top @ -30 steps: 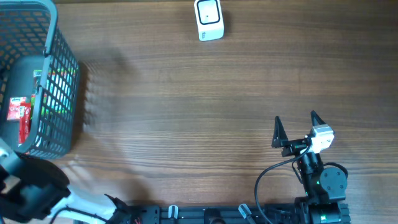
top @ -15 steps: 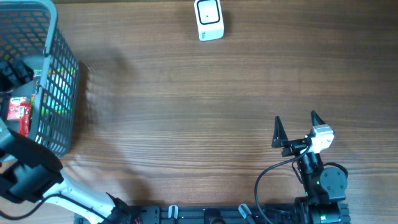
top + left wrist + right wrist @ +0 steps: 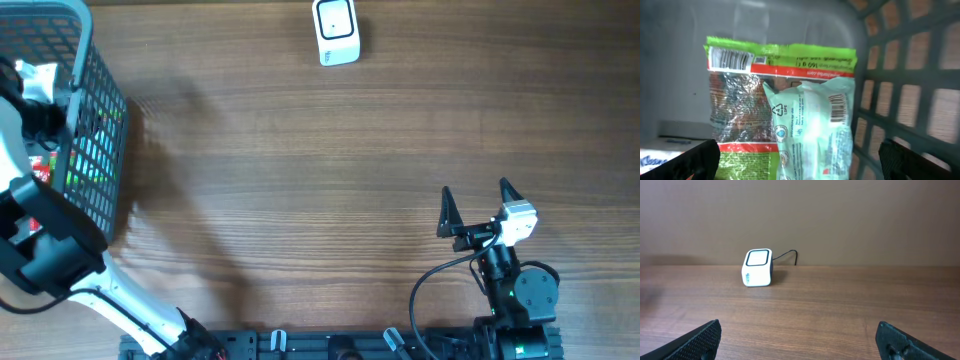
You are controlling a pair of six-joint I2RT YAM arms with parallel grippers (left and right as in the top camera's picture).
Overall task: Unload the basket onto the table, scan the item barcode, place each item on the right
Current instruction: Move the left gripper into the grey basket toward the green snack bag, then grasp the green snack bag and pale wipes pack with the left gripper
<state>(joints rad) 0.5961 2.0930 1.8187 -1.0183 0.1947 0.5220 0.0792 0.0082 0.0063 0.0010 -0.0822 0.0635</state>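
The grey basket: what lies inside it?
A green packet with a barcode, and a pale green pouch lying on top of it. The pouch covers the packet's lower right part; what lies beneath both cannot be seen.

- The pale packet (image 3: 810, 135) bore a recycling triangle (image 3: 781, 109) with "4" inside and "LDPE" under it, at its upper left.
- A small barcode (image 3: 838, 107) ran along the pale packet's right side; its digits were too small to read.
- Round symbols sat below the triangle on the pale packet, unreadable.
- The green packet (image 3: 740, 105), under and left of the pale packet, carried a long barcode (image 3: 730, 60) at its top left corner.
- Its green top strip, just above the red band, showed upside-down dark print with "160 g".
- A white pack (image 3: 660, 161), far left of the pale packet, had blue lettering cut off by the frame edge.
- The scanner (image 3: 758, 267) had dark marks on its front, too small to read.
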